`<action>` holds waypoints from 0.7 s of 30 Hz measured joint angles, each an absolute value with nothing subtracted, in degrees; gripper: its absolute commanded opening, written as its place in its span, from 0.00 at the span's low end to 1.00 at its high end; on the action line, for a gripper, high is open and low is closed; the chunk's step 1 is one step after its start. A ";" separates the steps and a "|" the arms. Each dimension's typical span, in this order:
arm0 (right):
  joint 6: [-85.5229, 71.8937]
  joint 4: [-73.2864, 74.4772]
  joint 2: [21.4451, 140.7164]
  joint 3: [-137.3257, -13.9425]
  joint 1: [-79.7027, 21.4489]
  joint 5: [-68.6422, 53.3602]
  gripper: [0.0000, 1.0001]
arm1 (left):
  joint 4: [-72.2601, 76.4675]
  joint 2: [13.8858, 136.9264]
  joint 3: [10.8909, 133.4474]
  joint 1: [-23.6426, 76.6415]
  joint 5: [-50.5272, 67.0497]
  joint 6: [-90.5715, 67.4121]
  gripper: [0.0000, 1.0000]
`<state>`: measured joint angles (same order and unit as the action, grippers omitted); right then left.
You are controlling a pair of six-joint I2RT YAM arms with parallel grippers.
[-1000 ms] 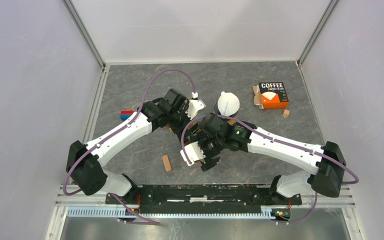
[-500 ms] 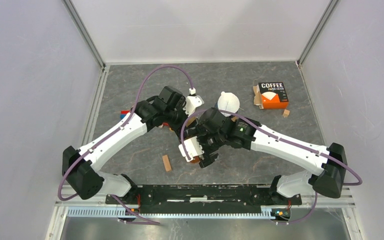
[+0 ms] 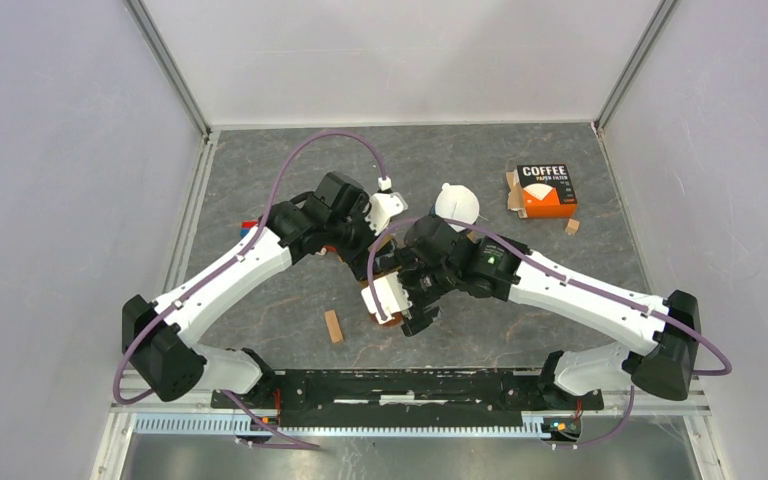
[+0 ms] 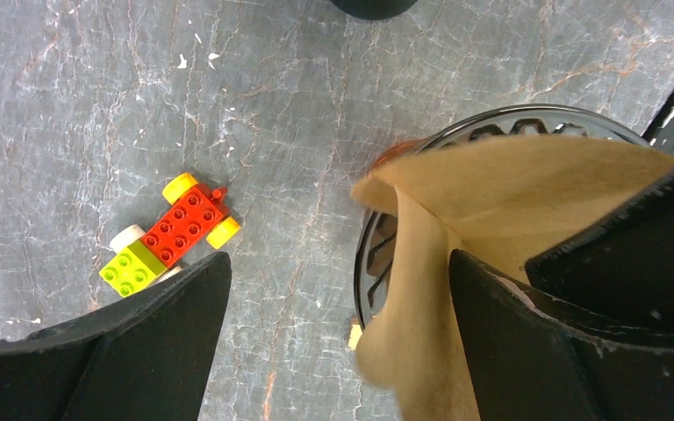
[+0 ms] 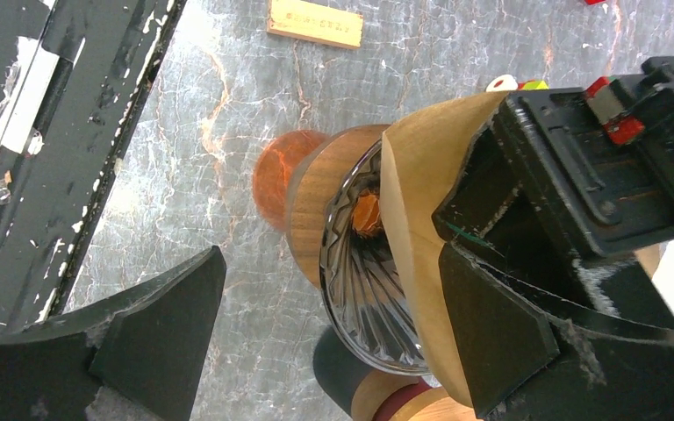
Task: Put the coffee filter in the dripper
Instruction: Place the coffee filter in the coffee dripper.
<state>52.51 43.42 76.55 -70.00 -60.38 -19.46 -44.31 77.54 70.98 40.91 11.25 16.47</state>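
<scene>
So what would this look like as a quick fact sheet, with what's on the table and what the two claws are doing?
coffee filter: brown paper, partly in the dripper, one fold hanging over the rim
dripper: ribbed glass with a wooden collar
left gripper: open, just above the filter, not gripping it
right gripper: open, with the dripper below its fingers
toy brick car: on the table beside the dripper
filter box: orange and black, far right of the table
wooden block: near the arms' bases

You're working on a grey marbled table [image 3: 480,150], boxed in on three sides by plain white walls [image 3: 400,55], with metal posts [image 3: 168,68] at the far corners and even light.
</scene>
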 measured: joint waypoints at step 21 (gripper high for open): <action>52.31 42.98 76.55 -67.29 -60.38 -20.67 0.99 | -43.38 72.73 71.70 40.93 13.58 16.75 1.00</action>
<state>52.31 42.98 76.55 -67.29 -60.38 -20.67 -43.38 72.73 71.70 40.93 13.58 16.75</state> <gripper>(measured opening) 0.993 0.994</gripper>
